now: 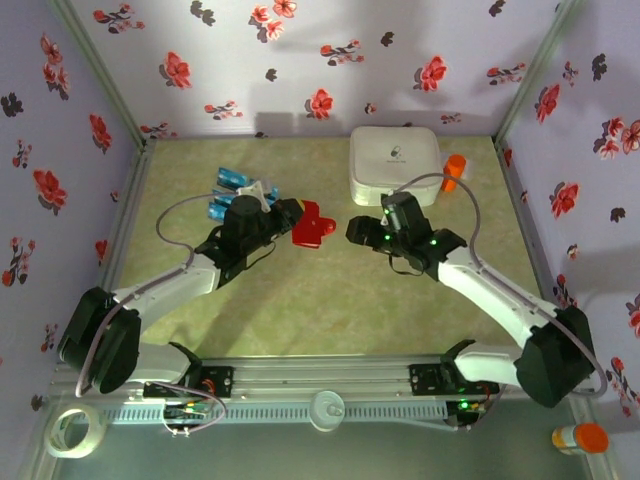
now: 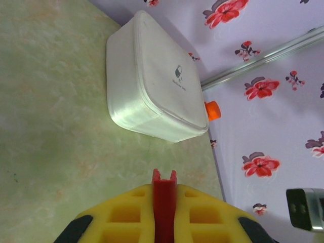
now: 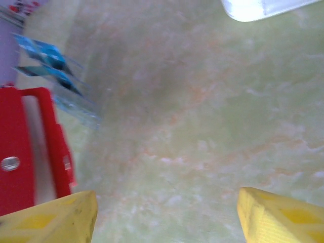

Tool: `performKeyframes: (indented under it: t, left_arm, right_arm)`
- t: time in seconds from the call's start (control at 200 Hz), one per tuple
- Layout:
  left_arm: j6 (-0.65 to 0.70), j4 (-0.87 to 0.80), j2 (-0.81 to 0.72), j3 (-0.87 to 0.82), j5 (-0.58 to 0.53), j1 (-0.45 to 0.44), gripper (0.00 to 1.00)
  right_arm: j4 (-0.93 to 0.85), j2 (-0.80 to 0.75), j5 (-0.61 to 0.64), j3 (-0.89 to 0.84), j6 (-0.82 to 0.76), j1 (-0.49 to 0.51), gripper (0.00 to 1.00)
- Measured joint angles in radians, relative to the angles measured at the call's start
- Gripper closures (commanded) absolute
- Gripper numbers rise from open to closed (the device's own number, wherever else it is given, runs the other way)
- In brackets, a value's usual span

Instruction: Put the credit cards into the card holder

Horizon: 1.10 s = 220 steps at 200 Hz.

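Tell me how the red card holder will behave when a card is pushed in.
Likely light: the left hand pinches the card holder by one thin edge. Seen edge-on it is slim, so it may flex or twist under a push. Its metal snap suggests hinged flaps that could swing open.

Your right jaws stand wide apart, with one yellow fingertip low on the left, the other low on the right, and bare green tabletop between them. The red card holder, with a silver snap, sits at the left edge. Above it are the blurred blue credit cards. A white box corner shows at top right.
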Motion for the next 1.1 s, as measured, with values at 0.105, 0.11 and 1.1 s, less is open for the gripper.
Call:
performKeyframes:
  t: [0.105,0.11,1.1]
  left_arm:
    - [-0.023,0.03,0.003,0.007,0.003,0.01,1.0]
    - [-0.024,0.031,0.004,0.007,0.004,0.01,1.0]
    - [-0.45,0.588,0.237,0.01,0.11,0.049,1.0]
  right_arm:
    - [0.078,-0.054,-0.064,-0.036,0.024,-0.01,0.23]
    - [0.082,-0.056,-0.067,-0.038,0.025,-0.01,0.23]
    - [1.074,0.27,-0.399,-0.212,0.534,-0.124,0.56]
